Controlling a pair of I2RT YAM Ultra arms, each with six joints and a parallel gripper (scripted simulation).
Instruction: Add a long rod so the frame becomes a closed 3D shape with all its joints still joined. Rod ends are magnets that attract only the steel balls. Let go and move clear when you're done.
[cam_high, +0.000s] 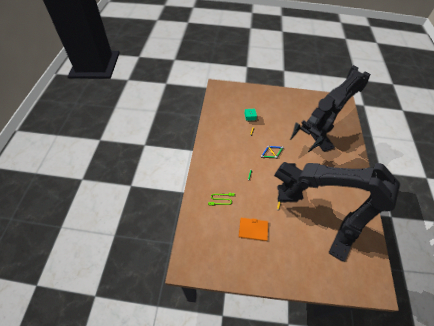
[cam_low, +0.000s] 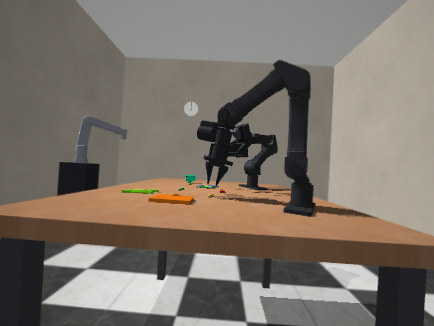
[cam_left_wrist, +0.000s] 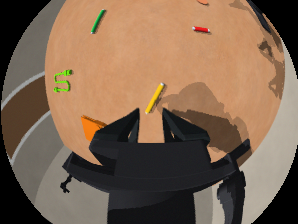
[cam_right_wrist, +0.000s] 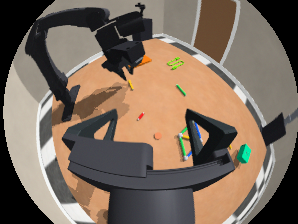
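The flat frame (cam_high: 272, 152) is a small square of blue, green and yellow rods with a diagonal, lying mid-table. A yellow rod (cam_high: 278, 205) lies on the table. In the left wrist view the yellow rod (cam_left_wrist: 154, 98) is just ahead of my fingertips. My left gripper (cam_high: 281, 196) points down just above it, with its fingers narrowed but apart and nothing between them. My right gripper (cam_high: 302, 142) hovers wide open and empty to the right of the frame.
A green cube (cam_high: 251, 115) and a short yellow rod (cam_high: 252, 131) lie beyond the frame. A green rod (cam_high: 250, 175), a green zigzag piece (cam_high: 221, 199) and an orange plate (cam_high: 253, 228) lie nearer. A small red piece (cam_left_wrist: 201, 30) and an orange disc (cam_left_wrist: 201, 0) lie near the frame.
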